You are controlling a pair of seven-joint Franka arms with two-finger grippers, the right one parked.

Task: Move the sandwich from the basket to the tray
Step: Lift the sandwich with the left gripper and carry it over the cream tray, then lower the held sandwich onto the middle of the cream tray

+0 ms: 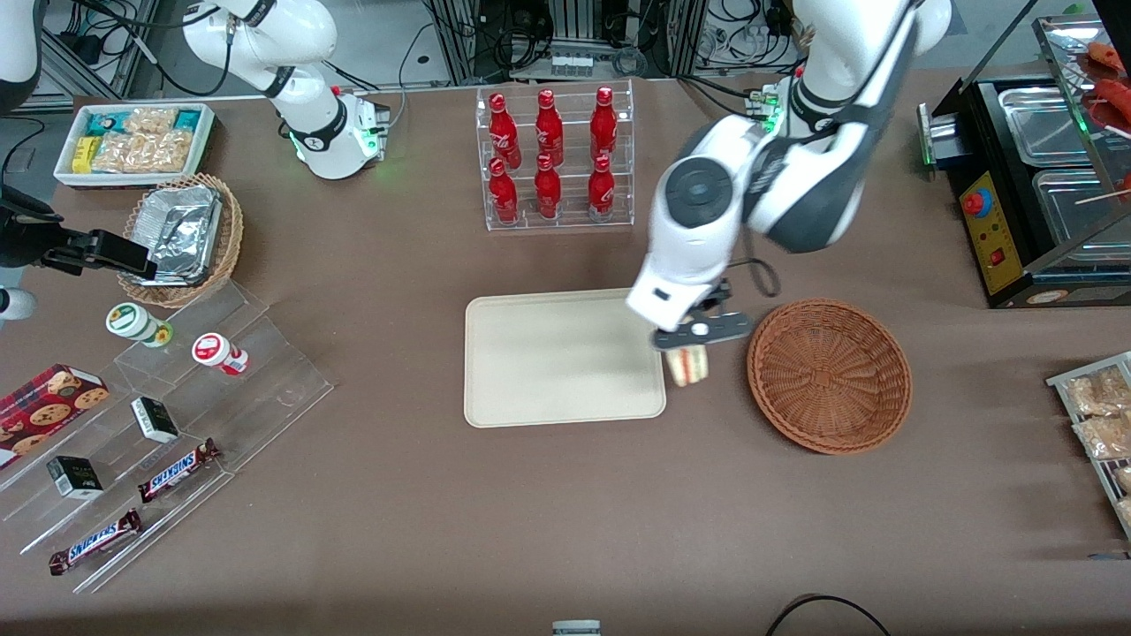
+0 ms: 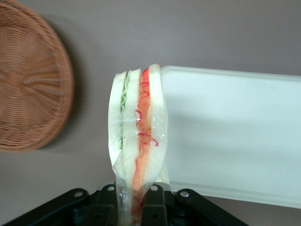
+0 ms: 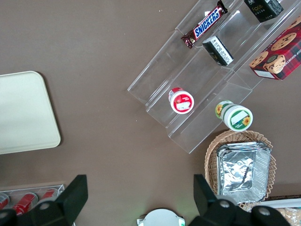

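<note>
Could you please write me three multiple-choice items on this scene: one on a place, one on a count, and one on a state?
1. Where is the sandwich?
A. Lying in the basket
B. Held in the air between the basket and the tray, at the tray's edge
C. Lying flat in the middle of the tray

2. How many red bottles stand in the clear rack?
A. Four
B. Six
C. Eight

3. What is the state of the pincer?
A. Shut on the sandwich
B. Open above the basket
C. Resting empty on the table

Answers:
1. B, since the front view shows the sandwich hanging beside the tray's rim, with the basket empty.
2. B, since the rack holds two rows of three.
3. A, since the left wrist view shows the sandwich clamped between the pincer's fingers.
</note>
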